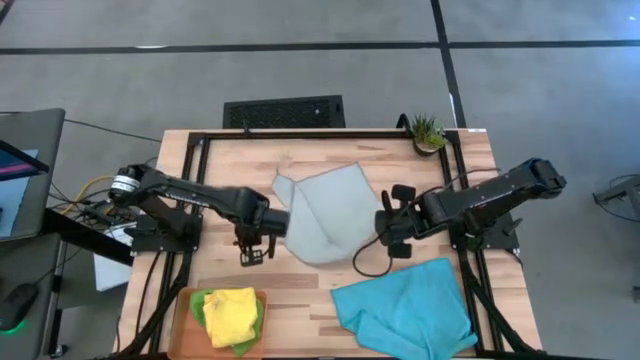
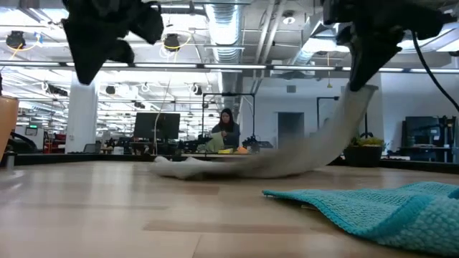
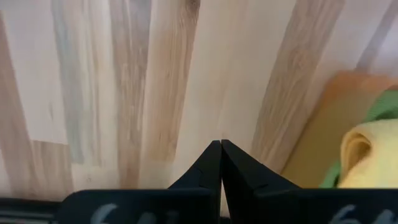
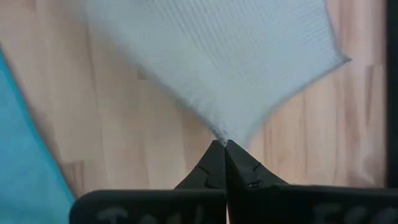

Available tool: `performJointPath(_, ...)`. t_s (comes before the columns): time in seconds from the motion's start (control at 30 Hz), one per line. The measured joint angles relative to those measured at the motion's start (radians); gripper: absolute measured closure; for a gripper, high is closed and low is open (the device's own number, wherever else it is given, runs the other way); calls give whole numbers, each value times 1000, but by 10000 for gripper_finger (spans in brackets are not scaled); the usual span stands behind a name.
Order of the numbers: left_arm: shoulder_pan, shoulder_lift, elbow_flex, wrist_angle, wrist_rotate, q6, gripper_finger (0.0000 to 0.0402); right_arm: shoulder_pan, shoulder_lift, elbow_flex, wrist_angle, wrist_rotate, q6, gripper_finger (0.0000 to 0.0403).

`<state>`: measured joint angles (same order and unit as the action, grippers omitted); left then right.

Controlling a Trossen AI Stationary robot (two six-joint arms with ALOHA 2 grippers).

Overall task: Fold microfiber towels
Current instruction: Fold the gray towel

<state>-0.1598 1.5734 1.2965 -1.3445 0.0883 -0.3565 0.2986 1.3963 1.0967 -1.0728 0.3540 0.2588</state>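
While the grey towel [image 1: 325, 212] is lying mid-table, soft and finely ribbed, its shape is showing as an uneven four-sided sheet with one corner being lifted off the wood. Right gripper [image 1: 385, 228] is pinching that corner: jaws are closed on the cloth tip, seen clearly in the right wrist view [image 4: 222, 144], and in the low view the towel [image 2: 301, 154] is draping in a long curve from the raised jaws down to the table [image 1: 310, 290]. Right arm is reaching in from the table's right edge, bent at the elbow, wrist pointing toward centre.

Left gripper [image 1: 252, 256] is hanging just beside the grey towel's left edge, jaws pressed fully together and holding nothing; its wrist view is showing bare pale wood planks under the closed tips [image 3: 221, 149], and the orange tray with the yellow and green towels at the right. Left arm is stretching in from the left edge, well above the table.

Turquoise towel [image 1: 405, 307] is sitting at the front right, waffle-textured, loosely rumpled with a fold along one side. Yellow towel [image 1: 232, 314] is sitting bunched on top of the green towel [image 1: 203, 306], both in the flat orange tray [image 1: 183, 322] at the front left. Small potted plant [image 1: 427, 132] is standing at the back right corner.
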Motion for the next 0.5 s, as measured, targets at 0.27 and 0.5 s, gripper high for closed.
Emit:
performJointPath(0.27,-40,-1,-129,209,-42,-3,401,34,-1,-24,8,1,30,397)
performJointPath(0.5,-52,-1,-134,397,-50,69,401,26,-1,-24,15,6,30,397)
